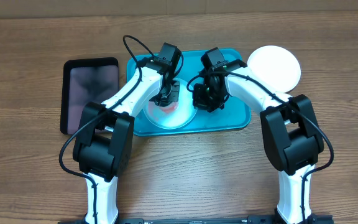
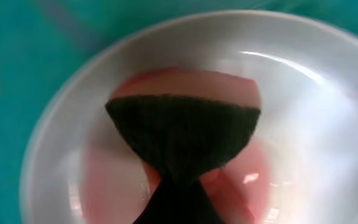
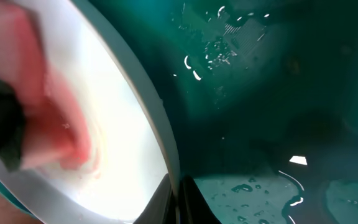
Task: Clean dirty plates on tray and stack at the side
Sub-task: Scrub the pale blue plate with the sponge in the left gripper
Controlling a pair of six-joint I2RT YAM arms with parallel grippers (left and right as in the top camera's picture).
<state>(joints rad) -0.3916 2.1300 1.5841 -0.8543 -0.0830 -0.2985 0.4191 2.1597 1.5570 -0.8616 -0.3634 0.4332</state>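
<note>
A pale plate (image 1: 178,116) with a red smear lies in the turquoise tray (image 1: 236,116). My left gripper (image 1: 166,94) is shut on a sponge with a dark green side and presses it onto the smear in the plate (image 2: 316,124); its fingers are in view, pinching the sponge. My right gripper (image 1: 207,97) is shut on the plate's right rim (image 3: 160,124), its fingertips (image 3: 178,200) pinching the edge over the wet tray floor (image 3: 278,93). A clean white plate (image 1: 274,66) lies on the table beside the tray's far right corner. The third plate is not clearly visible.
A smaller black tray (image 1: 91,93) lies to the left of the turquoise tray. Water drops (image 3: 229,37) dot the tray floor. Bare wooden table (image 1: 191,168) stretches in front of the tray.
</note>
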